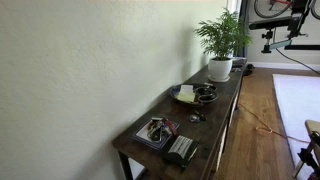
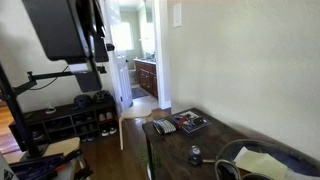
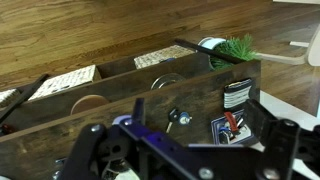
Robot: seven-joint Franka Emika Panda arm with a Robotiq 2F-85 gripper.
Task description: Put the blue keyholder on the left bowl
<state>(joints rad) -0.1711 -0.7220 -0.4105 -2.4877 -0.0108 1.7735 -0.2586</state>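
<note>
Dark-wood bench, exterior view: keyholder, small, colour hard to read, lies on bare wood. The left bowl, squarish and grey-blue, sits apart at its 8 o'clock, holding clutter.
Exterior view: keyholder loose on the bench; left bowl at 12 o'clock.
Wrist view: hand spread open, empty, well above. Keyholder bluish, left bowl at 3 o'clock.
Judged: nothing done; grasp, carry, release remain.

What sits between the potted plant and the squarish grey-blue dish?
In an exterior view: a round dark blue dish, a small dark bowl, then a small unclear object.
</note>
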